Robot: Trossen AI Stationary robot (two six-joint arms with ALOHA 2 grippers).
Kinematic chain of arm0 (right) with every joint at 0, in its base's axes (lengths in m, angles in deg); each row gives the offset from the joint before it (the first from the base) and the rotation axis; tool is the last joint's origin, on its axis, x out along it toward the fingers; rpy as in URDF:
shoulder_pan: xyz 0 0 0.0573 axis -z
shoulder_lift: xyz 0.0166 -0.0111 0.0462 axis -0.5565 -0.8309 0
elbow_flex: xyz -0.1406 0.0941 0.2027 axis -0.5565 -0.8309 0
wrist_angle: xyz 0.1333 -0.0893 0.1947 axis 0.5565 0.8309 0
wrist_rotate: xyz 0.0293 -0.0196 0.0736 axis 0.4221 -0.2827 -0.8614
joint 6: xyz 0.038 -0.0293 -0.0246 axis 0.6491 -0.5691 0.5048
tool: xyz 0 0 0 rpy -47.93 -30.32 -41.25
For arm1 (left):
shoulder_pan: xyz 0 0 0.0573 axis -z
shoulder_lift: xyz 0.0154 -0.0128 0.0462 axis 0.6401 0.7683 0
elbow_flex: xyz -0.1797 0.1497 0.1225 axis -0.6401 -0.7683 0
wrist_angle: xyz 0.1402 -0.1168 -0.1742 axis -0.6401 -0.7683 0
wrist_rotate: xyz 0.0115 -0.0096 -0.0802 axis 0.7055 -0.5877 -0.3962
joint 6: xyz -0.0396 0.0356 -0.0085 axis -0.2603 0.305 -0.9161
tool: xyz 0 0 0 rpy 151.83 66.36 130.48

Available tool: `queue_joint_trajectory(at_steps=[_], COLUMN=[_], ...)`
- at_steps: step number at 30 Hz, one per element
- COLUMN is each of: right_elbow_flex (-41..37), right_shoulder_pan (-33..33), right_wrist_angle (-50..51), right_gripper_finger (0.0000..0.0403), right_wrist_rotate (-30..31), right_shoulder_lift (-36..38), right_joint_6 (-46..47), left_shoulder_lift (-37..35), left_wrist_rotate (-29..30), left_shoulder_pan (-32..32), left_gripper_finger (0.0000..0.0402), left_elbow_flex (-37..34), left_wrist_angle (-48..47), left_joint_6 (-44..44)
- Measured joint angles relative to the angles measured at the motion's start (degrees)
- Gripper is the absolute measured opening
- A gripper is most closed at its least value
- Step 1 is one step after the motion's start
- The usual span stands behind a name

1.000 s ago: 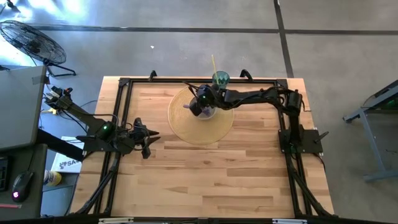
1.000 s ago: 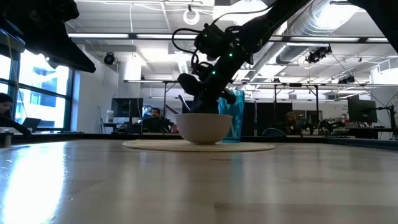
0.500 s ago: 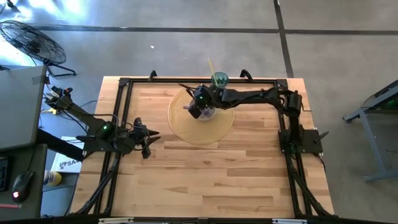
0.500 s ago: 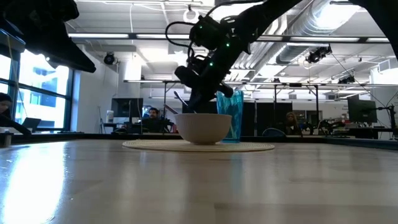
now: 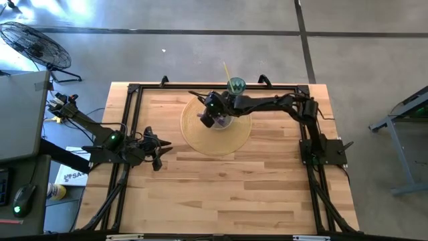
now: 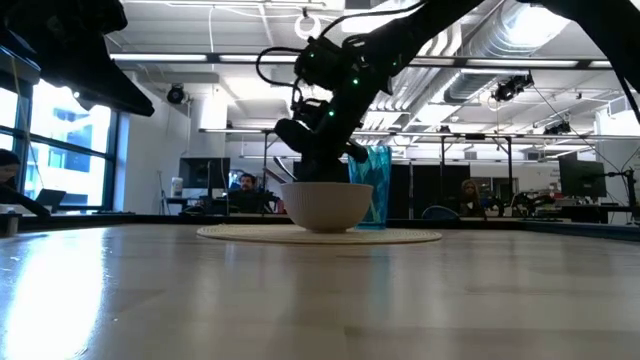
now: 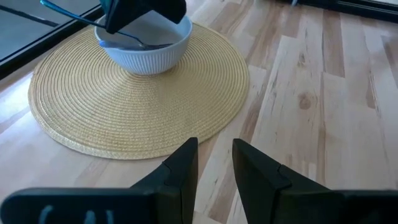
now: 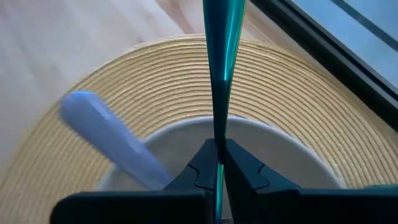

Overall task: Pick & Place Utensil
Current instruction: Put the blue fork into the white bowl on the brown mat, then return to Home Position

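Observation:
A teal utensil (image 8: 221, 56) with a long thin handle slants out of a white ribbed bowl (image 7: 149, 57), which stands on a round woven mat (image 5: 214, 142) at the table's far middle. My right gripper (image 5: 214, 114) hovers over the bowl (image 5: 225, 123) and is shut on the utensil. A pale lavender handle (image 8: 106, 134) of a second utensil sticks out over the bowl's rim. My left gripper (image 5: 160, 148) waits near the table's left edge, open by a narrow gap (image 7: 216, 155) and touching nothing. My right gripper (image 8: 217, 163) pinches the teal utensil's handle (image 8: 217, 140) between its two fingers. The handle runs on ahead along the fingers to its free end (image 7: 62, 9). The fingers slant down over the bowl from the table's right. The utensil sits tilted, its lower end (image 7: 149, 43) inside the bowl.
A green cup (image 5: 237, 85) stands just beyond the mat, near the far edge. A black frame rail (image 5: 214, 87) runs around the table. Bare wood lies across the near half (image 5: 221, 194). People sit in the room behind (image 6: 245, 190).
My right gripper has shifted a little toward the table's left over the bowl, still shut on the teal utensil. The handle's free end has swung farther left with it, while the lower end has stayed in the bowl.

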Motion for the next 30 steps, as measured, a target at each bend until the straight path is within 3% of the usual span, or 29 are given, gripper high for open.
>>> queue_joint_trajectory(at_steps=[10, 23, 30], right_elbow_flex=[-1.5, -1.5, -1.5], right_shoulder_pan=[0.4, 0.3, -2.1], right_wrist_angle=[-0.7, -1.3, -1.2], right_gripper_finger=[0.0016, 0.0081, 0.0096], right_wrist_rotate=[0.0, 0.0, 1.6], right_shoulder_lift=[0.0, 0.0, 3.1], right_joint_6=[0.9, 0.8, -0.1], left_shoulder_lift=[0.0, 0.0, 0.0], left_wrist_rotate=[-0.1, -1.9, -2.2], left_shoulder_pan=[0.0, 0.0, 0.0], left_gripper_finger=[0.0096, 0.0096, 0.0096], left_elbow_flex=[0.0, 0.0, 0.0], left_wrist_angle=[-0.1, -0.1, -0.2], left_joint_6=[-0.1, -0.1, -0.2])
